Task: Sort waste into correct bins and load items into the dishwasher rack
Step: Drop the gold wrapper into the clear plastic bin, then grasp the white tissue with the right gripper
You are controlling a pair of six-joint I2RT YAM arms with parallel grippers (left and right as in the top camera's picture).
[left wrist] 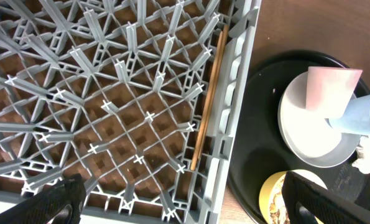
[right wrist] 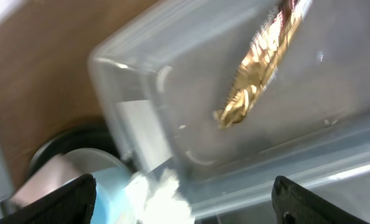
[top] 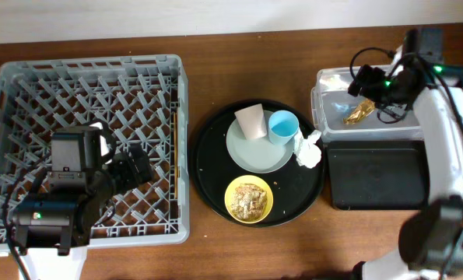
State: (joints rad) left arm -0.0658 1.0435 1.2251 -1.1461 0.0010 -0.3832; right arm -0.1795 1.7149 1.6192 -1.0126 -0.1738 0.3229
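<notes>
While my left end effector (left wrist: pixel 181 196) hangs released over the dishwasher rack (top: pixel 29 85), fingers spread wide with nothing between them, the chopsticks (left wrist: pixel 209 99) lie inside the rack along the wall nearest the round black tray (top: pixel 212 187). My right end effector (right wrist: pixel 185 196) is likewise released and empty above the clear tub (right wrist: pixel 141 81), where the gold foil wrapper (right wrist: pixel 259 68) lies on the bottom. The shallow black tray (top: pixel 375 179) sits just beside the tub on the counter (top: pixel 215 249). On the round tray, the grey-green plate (top: pixel 250 155) carries the pink cup (top: pixel 251 121), which looks tipped on its side, and the upright light-blue cup (top: pixel 283 127) touching it. The white tissue (top: pixel 310 150) rests at the plate's edge on the tub side. Near the plate, the yellow bowl (top: pixel 229 194) holds the brownish food scraps (top: pixel 250 201).
</notes>
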